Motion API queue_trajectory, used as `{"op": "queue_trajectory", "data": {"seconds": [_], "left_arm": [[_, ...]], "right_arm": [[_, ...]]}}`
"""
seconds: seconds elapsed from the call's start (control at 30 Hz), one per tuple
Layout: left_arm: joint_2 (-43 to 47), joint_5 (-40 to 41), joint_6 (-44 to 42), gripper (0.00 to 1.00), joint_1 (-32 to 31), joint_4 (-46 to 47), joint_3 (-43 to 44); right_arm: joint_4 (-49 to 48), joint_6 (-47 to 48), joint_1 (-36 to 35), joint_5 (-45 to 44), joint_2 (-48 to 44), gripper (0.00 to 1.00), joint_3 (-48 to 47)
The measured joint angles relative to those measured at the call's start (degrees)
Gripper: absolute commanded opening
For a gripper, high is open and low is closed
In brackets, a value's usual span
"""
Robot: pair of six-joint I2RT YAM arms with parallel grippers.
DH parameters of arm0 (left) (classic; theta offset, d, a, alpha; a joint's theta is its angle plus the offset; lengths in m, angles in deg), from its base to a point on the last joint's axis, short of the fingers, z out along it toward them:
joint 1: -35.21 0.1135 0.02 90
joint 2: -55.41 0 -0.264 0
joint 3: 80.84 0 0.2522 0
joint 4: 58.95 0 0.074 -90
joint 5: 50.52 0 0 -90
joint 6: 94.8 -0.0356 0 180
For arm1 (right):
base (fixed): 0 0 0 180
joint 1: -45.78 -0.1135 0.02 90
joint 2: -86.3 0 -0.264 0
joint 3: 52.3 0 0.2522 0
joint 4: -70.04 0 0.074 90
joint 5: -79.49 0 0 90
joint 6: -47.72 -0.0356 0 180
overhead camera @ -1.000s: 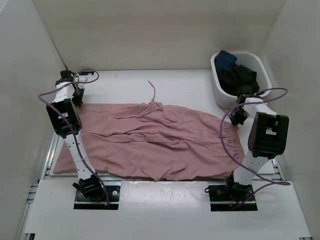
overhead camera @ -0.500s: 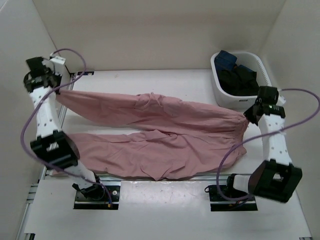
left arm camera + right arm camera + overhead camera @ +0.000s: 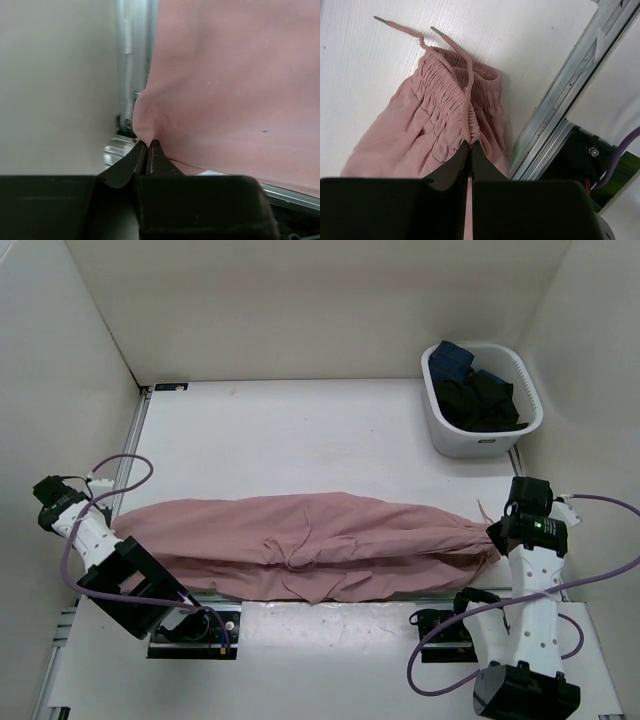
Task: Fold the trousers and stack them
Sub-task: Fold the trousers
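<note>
We hold the trousers (image 3: pixel 300 545) stretched between the left gripper (image 3: pixel 148 146), jaws closed on cloth at the leg end, and the right gripper (image 3: pixel 470 145), clamped on the waistband (image 3: pixel 462 95) at its fingertips, so the lengthwise fold lies flat.

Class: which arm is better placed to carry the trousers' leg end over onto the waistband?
Left, probably. The left gripper is shut on the trousers at their leg end; the right gripper pinches the waistband at the opposite end.
</note>
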Motion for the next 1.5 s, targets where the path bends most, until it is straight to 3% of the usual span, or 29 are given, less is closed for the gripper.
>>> {"op": "queue_trajectory", "data": {"seconds": [0.4,0.57,0.77,1.07,1.1,1.13,1.2,1.23,1.4,1.47,1.5], "left_arm": [[-3.15,-5.55,-2.4,0.14,1.66,-3.69,16.39],[-1.79,-5.14,-5.27,0.14,1.97,-3.34,12.81],[-0.52,1.07,-8.2,0.14,5.27,-2.29,2.69],[-2.89,3.3,-10.49,0.14,10.34,-2.45,1.64],[-2.89,3.3,-10.86,0.16,10.51,-2.51,1.6],[-2.89,3.32,-11.3,0.32,10.64,-2.47,1.42],[-2.93,3.72,-12.46,0.48,10.82,-1.38,0.35],[-2.93,4.07,-12.83,0.59,10.88,-0.79,-0.59],[-3.58,5.05,-13.88,0.62,12.0,-0.92,-2.73],[-3.58,5.44,-13.97,0.62,12.52,-0.96,-2.19],[-3.58,5.66,-14.01,0.62,12.68,-1.14,-1.55]], "right_arm": [[4.48,-0.2,-0.17,0.74,1.99,0.0,-7.72],[6.78,-0.94,-0.17,-0.07,-1.2,0.0,-8.61],[10.43,-3.48,-0.02,-2.4,-5.05,0.0,-1.55],[13.25,-6.25,-0.02,-4.79,-4.35,0.01,0.68],[13.46,-6.43,-0.02,-4.83,-4.61,0.39,0.68],[13.6,-7.04,-0.02,-4.85,-4.9,0.64,0.68],[14.03,-7.56,0.0,-6.62,-5.49,0.96,0.66],[14.36,-7.72,0.02,-7.48,-5.53,0.98,0.5],[14.84,-5.38,0.02,-10.75,-2.91,0.98,-6.4],[13.33,-2.47,0.02,-11.41,-1.14,0.94,-11.3],[12.2,-0.83,0.02,-11.04,-0.44,0.87,-13.03]]}}
